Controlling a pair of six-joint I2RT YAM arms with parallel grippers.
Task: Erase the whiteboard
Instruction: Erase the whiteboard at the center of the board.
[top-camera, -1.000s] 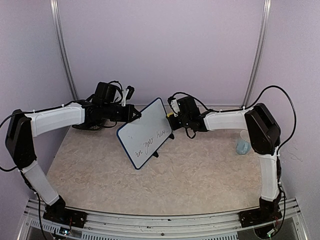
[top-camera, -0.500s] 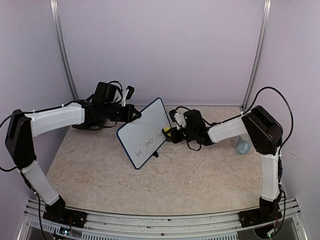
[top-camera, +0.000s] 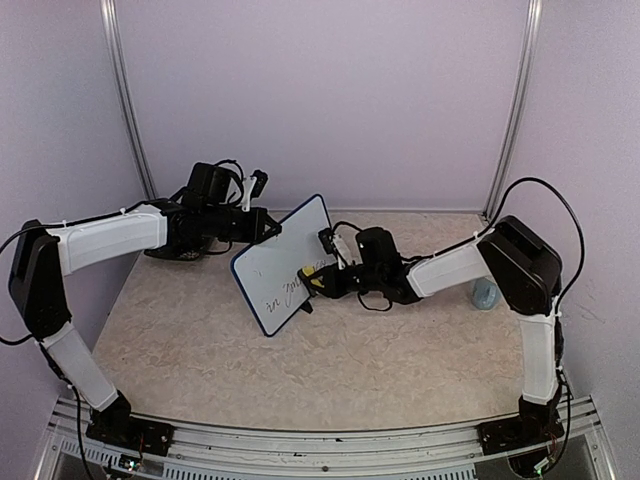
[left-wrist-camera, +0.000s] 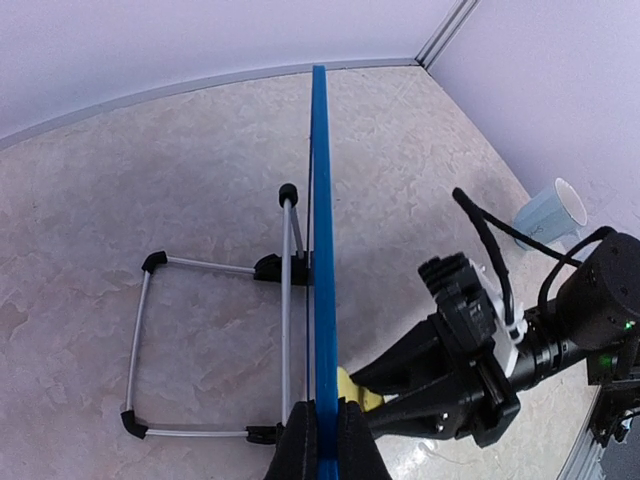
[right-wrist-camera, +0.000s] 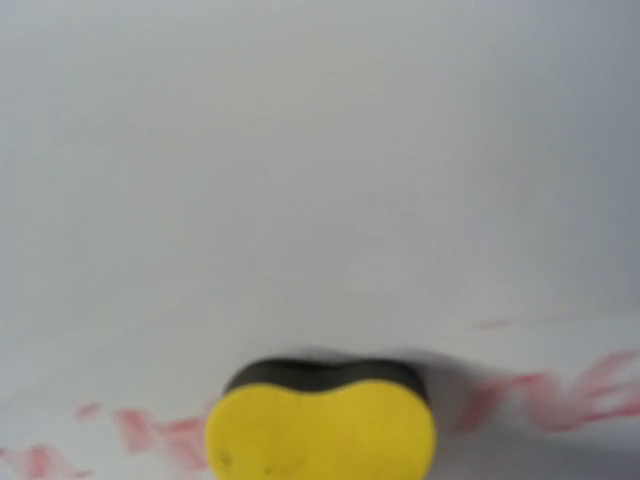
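top external: right gripper (top-camera: 322, 281), clamped on yellow sponge (top-camera: 309, 271), presses it against whiteboard (top-camera: 268, 268).

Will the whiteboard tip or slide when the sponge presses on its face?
Probably tippy alone: the whiteboard stands tilted on a thin wire stand. The left hand pinching its blue edge should brace it. Likely stiff; the face looks flat under the sponge in the right hand.
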